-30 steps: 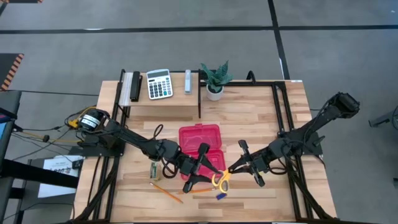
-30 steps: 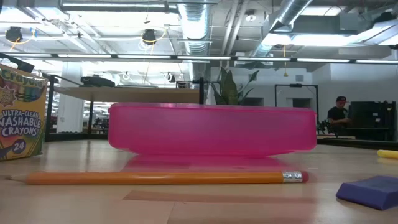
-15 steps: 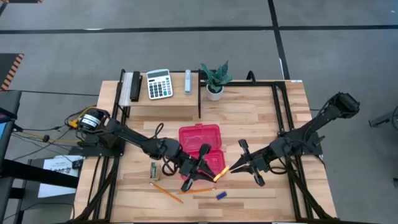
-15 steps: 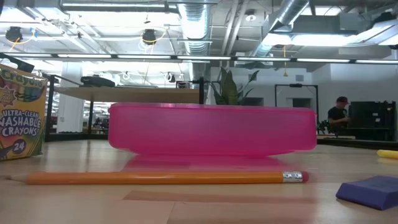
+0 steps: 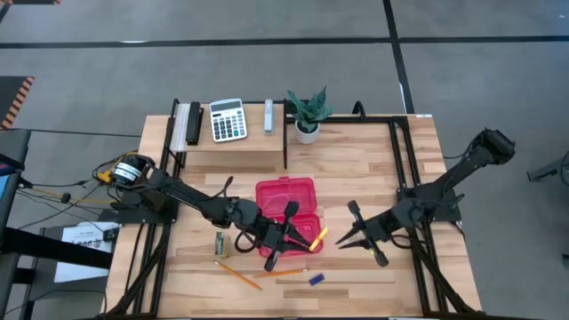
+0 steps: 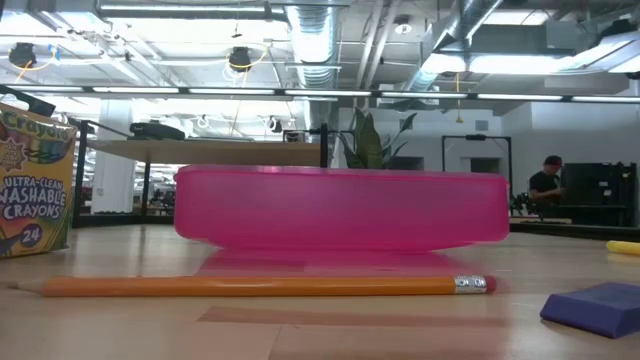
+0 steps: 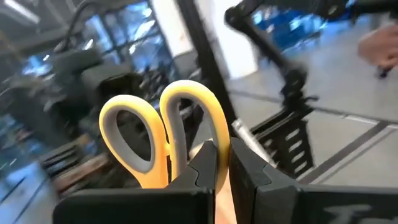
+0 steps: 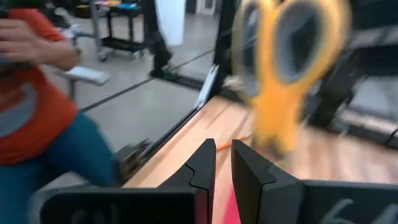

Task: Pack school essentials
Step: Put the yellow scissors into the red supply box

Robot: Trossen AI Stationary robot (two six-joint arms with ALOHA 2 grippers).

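Yellow plastic handles with grey-lined loops mark the scissors (image 5: pixel 313 240), pinched in my left end effector (image 5: pixel 286 242), whose fingers are pressed together on them. They sit over the near right corner of the pink case (image 5: pixel 289 206), long axis running near-left to far-right, the loops pointing right toward my right end effector (image 5: pixel 342 242). That one hangs just right of the case, apart from the scissors, fingers slightly spread and holding nothing.

Smooth translucent pink walls make the case a low rounded box. Near it on the wooden bench (image 5: pixel 373 169) lie the orange pencil (image 5: pixel 236 274), slanting left to right, and the small blue eraser (image 5: pixel 315 279); the crayon box (image 5: pixel 220 244) stands left of the case. Bare wood lies far of the case and to the right.
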